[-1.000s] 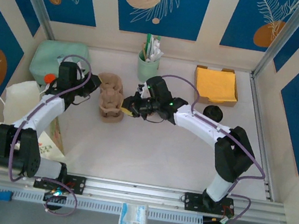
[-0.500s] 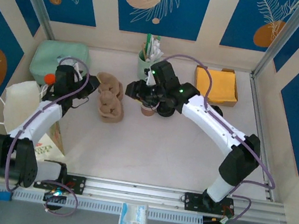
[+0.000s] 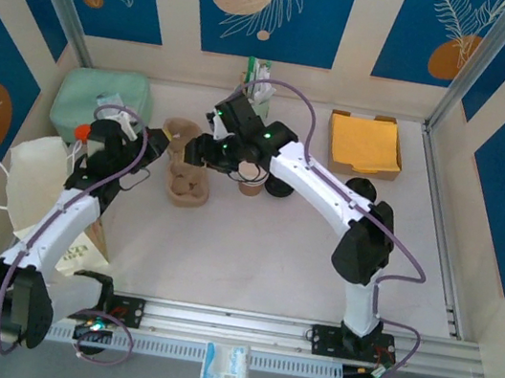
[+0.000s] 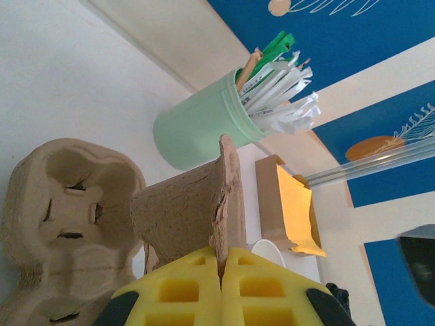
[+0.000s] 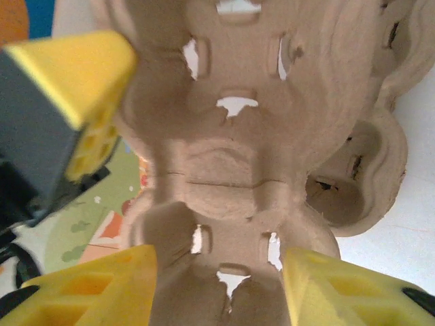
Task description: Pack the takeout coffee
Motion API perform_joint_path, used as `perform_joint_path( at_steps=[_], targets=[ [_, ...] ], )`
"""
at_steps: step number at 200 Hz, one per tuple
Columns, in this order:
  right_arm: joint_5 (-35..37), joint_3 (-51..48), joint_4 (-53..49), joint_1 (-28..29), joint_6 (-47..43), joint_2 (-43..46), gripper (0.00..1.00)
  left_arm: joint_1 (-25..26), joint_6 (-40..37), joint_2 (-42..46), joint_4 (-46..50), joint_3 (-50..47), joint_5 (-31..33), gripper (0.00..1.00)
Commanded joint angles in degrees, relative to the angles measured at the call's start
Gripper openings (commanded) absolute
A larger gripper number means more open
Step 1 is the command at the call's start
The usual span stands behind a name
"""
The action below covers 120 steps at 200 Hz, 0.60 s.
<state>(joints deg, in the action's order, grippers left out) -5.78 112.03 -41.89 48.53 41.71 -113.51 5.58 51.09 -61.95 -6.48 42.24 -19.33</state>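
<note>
The takeout coffee (image 3: pixel 252 182) stands at frame centre, just right of the pulp carrier (image 3: pixel 187 183). I judge it light, thin-walled and easily crushed, so I'd grip gently round the body below the rim. My left gripper (image 4: pixel 221 261) is clamped on a carrier wall. Beyond it, my right gripper (image 5: pixel 217 275) hangs over the carrier, jaws apart, holding nothing.

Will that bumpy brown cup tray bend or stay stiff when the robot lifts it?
Probably light and slightly bendy: the tray looks like thin moulded pulp, ragged where the left gripper pinches its edge. It likely won't slip, since the surface looks rough. The slotted walls might tear if yanked.
</note>
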Motion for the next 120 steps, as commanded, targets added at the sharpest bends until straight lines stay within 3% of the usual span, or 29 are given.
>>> perform_joint_path(
  at_steps=[1, 120],
  targets=[
    [-0.6, 3.5, -2.5, 1.1, -1.1, -1.3, 0.54, 0.6, 1.0, 1.2, -1.7, -0.8, 1.2, 0.0],
    [2.4, 9.5, -4.5, 1.5, -1.7, -6.5, 0.53, 1.1, 1.0, 1.6, -1.4, -0.6, 1.5, 0.0]
  ],
)
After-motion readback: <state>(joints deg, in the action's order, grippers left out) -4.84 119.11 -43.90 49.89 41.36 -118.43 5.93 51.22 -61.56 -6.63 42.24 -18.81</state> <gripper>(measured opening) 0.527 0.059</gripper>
